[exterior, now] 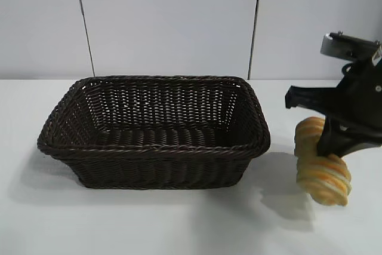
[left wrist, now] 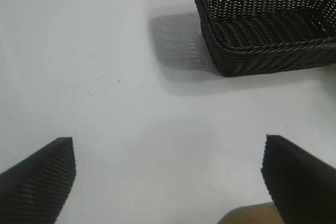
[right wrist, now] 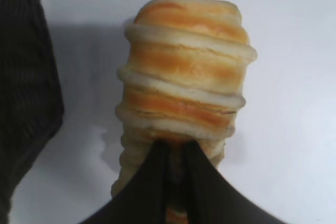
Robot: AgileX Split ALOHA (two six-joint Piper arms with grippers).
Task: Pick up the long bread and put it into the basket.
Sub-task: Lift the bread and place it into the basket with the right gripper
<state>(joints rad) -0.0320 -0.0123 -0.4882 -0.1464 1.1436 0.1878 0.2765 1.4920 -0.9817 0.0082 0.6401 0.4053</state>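
The long bread, a ribbed golden loaf striped orange and cream, is just right of the basket, apart from it. My right gripper comes down on its middle and is shut on it. In the right wrist view the two black fingers pinch a rib of the bread at the gripper, with the basket wall dark at one side. The left gripper hangs open over bare table, away from the basket; this arm does not show in the exterior view.
The white table runs all round the basket, with a pale wall behind. A tan patch shows by one left finger. The basket's inside holds nothing.
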